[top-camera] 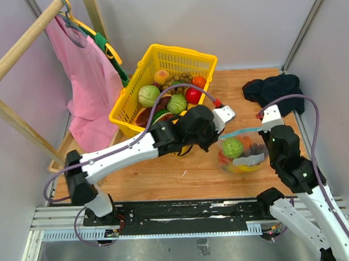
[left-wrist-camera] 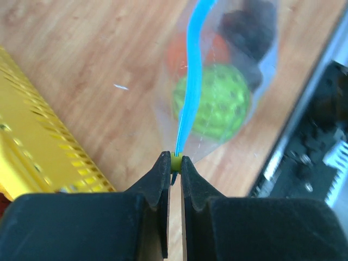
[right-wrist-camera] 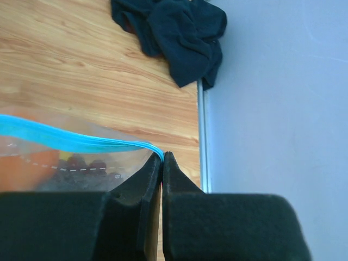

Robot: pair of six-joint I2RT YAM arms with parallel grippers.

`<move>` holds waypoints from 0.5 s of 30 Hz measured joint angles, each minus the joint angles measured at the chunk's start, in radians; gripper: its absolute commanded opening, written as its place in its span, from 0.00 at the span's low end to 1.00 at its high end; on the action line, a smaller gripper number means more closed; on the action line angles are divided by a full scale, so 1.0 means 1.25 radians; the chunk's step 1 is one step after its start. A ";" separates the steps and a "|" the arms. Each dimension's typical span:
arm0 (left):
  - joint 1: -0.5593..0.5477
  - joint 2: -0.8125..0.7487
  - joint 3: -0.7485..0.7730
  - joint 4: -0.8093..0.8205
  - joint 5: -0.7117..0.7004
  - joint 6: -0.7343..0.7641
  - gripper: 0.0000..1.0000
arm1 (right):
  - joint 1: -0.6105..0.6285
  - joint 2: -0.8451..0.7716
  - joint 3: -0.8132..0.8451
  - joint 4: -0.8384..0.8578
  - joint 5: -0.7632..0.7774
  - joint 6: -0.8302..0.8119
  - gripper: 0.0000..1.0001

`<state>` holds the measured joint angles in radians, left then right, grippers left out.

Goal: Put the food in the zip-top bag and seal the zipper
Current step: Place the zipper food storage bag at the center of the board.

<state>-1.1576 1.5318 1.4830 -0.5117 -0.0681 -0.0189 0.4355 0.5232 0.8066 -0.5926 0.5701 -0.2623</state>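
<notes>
Pinching with the left hand (left-wrist-camera: 174, 163): tips pressed almost together on a small yellow-green bit at one end of the zipper (left-wrist-camera: 190, 81). Pinching likewise with the right hand (right-wrist-camera: 162, 160): tips pressed together exactly where the blue strip's other end arrives, apparently on the corner of the zip-top bag (top-camera: 241, 159), though too thin there to see for certain. Drawn between the two into one line across the top of the bag, belly sagging below, on or just above the tabletop (top-camera: 165, 172); cannot tell which.

Judging the step as sealing: food inside, mouth drawn flat. To do it well:
- Pull the ends gently apart to take out the slight bend seen from the left wrist.
- Lay both lips flush, with no twist and no fold of plastic caught between.
- Press along from one end to the other, skipping nothing.
- Avoid lifting hard, lest the load tug the corner out of the right hand.

Counting: two hands, one bag, one zipper. Inside the bag, at least four pieces of food (top-camera: 233, 148): one knobbly green, one orange, one yellow, one dark. To the bag's left, one yellow basket (top-camera: 159, 52) with more: two green, one red, one small orange, one peach-coloured, others half hidden. Behind the bag, one dark cloth (top-camera: 275, 90). Far to the bag's left, one pink garment (top-camera: 93, 82) on one wooden rack (top-camera: 18, 57).
</notes>
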 measured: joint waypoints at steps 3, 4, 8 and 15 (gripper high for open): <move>0.030 0.116 0.113 -0.018 -0.035 -0.006 0.10 | -0.013 0.058 0.000 0.031 0.041 -0.002 0.01; 0.045 0.161 0.158 -0.025 -0.048 -0.009 0.13 | -0.028 0.085 0.000 0.047 0.050 -0.002 0.01; 0.085 0.308 0.311 -0.043 -0.090 -0.017 0.21 | -0.102 0.187 0.002 0.106 0.051 0.020 0.06; 0.120 0.443 0.515 -0.100 -0.097 -0.065 0.67 | -0.162 0.345 0.056 0.139 0.017 0.127 0.47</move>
<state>-1.0077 2.0853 2.1265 -0.6365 -0.1894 -0.1001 0.2329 0.9543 0.8761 -0.4191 0.5911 -0.1036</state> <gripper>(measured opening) 0.520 0.291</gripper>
